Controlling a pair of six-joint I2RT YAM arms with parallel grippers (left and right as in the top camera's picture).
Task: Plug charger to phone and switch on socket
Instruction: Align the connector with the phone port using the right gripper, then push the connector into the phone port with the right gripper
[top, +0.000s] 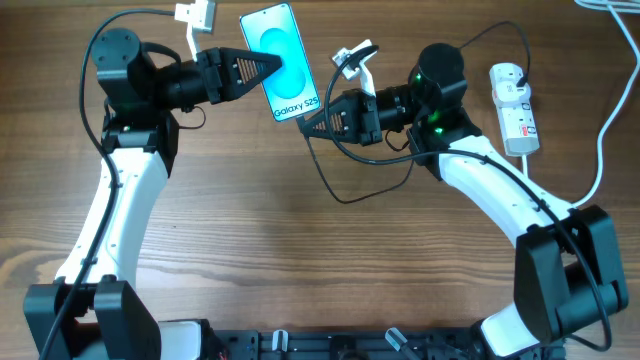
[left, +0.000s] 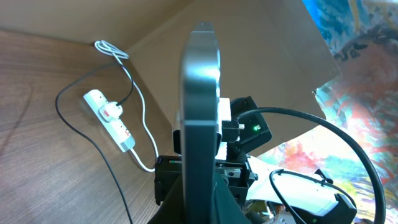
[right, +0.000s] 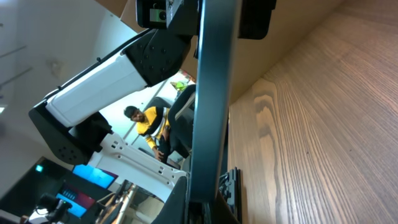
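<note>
Brace phone (top: 282, 45) firmly in closed left gripper (top: 268, 66); square charger (top: 348, 200), pinched in shut right gripper (top: 306, 125) at phone's lower end, to port, hidden here, then press straight in

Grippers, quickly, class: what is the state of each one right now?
Left gripper: closed on the phone.
Right gripper: at the phone's lower end; closed.
</note>
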